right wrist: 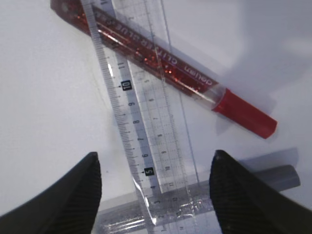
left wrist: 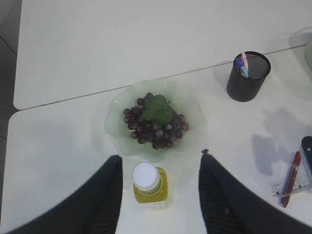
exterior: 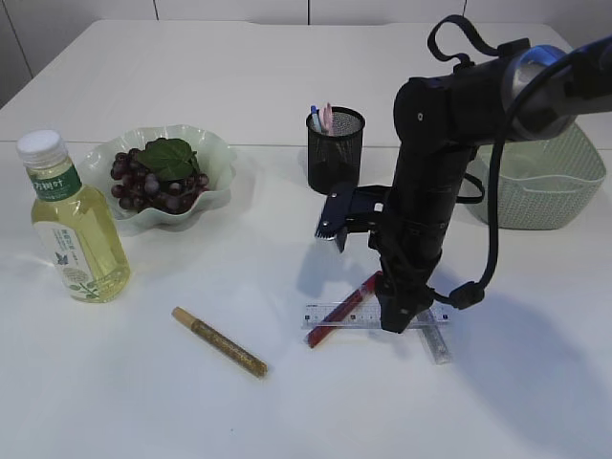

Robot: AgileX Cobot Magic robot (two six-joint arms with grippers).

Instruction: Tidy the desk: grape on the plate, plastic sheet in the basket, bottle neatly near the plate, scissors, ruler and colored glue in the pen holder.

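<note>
Right wrist view shows my right claw (right wrist: 155, 195) spread wide over the ruler (right wrist: 146, 141) lying across two glue tubes (right wrist: 165, 68); I fear dragging those tubes up too.

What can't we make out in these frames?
- Pen holder contents: too small in the exterior and left wrist views.
- Silver glue tube: right wrist view, mostly under the ruler, cut off by the right gripper.
- Basket interior: exterior view, hidden by the arm.
</note>
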